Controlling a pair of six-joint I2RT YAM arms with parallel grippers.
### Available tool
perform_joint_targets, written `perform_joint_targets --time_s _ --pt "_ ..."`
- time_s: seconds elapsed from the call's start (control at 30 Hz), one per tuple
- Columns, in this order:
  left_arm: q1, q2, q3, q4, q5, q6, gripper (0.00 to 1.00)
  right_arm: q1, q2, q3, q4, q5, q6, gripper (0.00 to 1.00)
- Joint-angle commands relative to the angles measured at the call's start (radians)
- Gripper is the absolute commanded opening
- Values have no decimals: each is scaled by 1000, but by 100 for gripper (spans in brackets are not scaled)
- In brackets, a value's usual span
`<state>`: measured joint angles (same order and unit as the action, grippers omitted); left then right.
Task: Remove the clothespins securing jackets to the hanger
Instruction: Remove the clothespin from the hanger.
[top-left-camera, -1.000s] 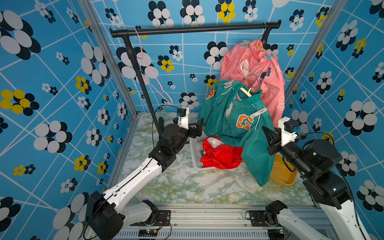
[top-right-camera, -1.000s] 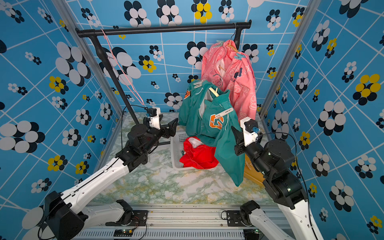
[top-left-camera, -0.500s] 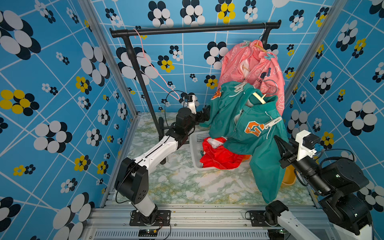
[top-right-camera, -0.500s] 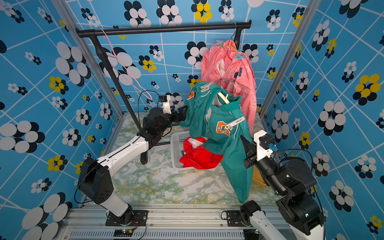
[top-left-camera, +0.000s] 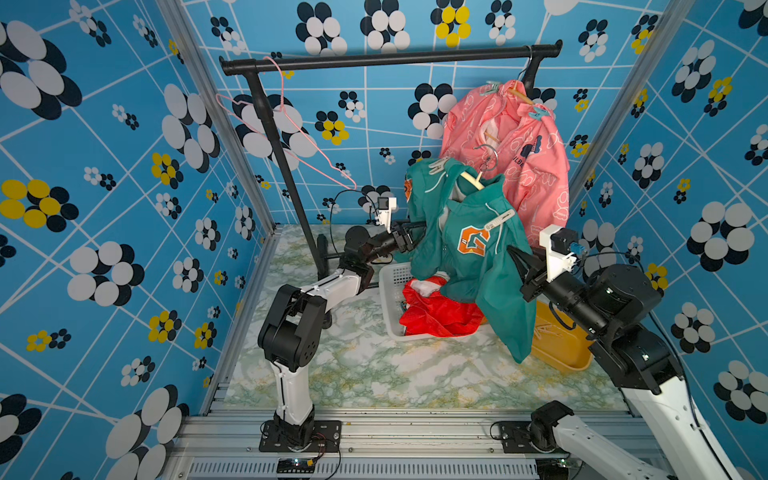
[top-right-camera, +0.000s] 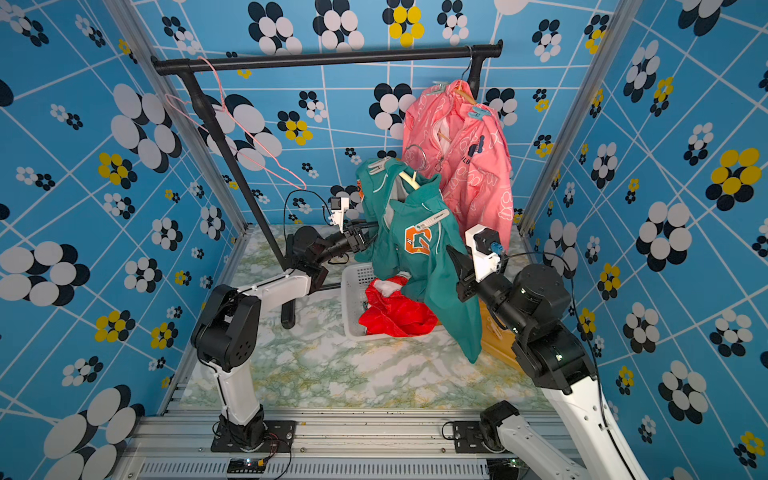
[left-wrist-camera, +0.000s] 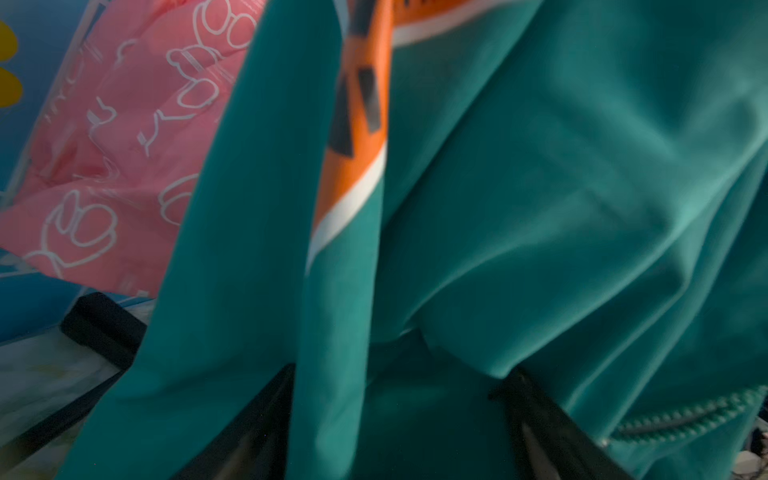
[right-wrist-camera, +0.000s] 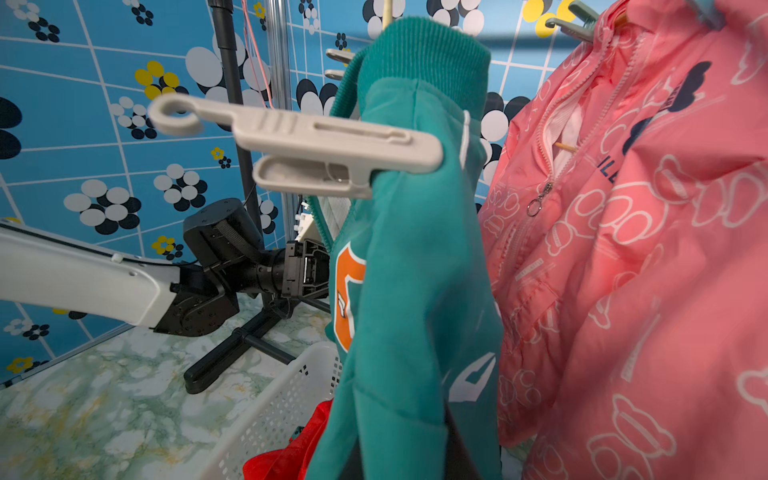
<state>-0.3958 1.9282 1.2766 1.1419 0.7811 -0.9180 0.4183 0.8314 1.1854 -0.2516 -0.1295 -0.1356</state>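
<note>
Tension on the cloth is coming from the right gripper (top-left-camera: 515, 259), nearest in both top views: it is sitting closed and appears to be pinching the hanging sleeve of the green jacket (top-left-camera: 469, 257). Just past it, the whitish clothespin (right-wrist-camera: 299, 141) is biting the jacket's shoulder, with its hooked tail sticking out free. On the jacket's far flank the left gripper (top-left-camera: 410, 237) is reaching in with its jaws apart. Its fingers (left-wrist-camera: 257, 419) are straddling a green fold without pinching it yet.

I judge this step to be steadying the garment. The left gripper should be closing on a thick fold, clear of the zip teeth (left-wrist-camera: 681, 417), and drawing gently away from the right one. That way the shoulder is lying flat and the clothespin's tails are standing clear for a squeeze. Pulling hard is risking a skewed hanger (top-left-camera: 471, 183).

The right wrist view is showing the clothespin large. The left wrist view is showing cloth only, with no clothespin at all. The top views are adding the layout:
- The red jacket (top-left-camera: 436, 309) is lying heaped in the white basket (top-left-camera: 390, 282) on the bench (top-left-camera: 374, 370).
- The hanger's hook (top-left-camera: 489, 154) is seemingly hanging free of the black rail (top-left-camera: 390, 58).
- Farthest back, teal clothespins (top-left-camera: 540, 111) are gripping the pink jacket (top-left-camera: 536, 187).
</note>
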Motion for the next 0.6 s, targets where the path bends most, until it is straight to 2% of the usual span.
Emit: perform_joint_targets --time_s 0.0,0.1,0.17,0.23,0.3,0.37,0.57 --pt "40 5 -49 233 101 -169 74 6 36 10 313 -55 59 0" --pt "45 -71 -118 73 54 -24 70 7 93 8 362 -30 72 0" --pt "36 -152 -146 -132 11 127 70 7 128 10 378 -6 73 0" --pt "17 -227 -150 -350 -55 275 70 6 157 19 371 26 76 0" --pt "-16 -297 -138 -591 -164 438 70 7 182 -4 442 37 87 0" --pt "-53 -339 -129 -736 -249 549 70 6 212 -3 480 28 105 0" --pt "-80 -400 -160 -840 -355 600 69 10 330 106 496 -60 116 0"
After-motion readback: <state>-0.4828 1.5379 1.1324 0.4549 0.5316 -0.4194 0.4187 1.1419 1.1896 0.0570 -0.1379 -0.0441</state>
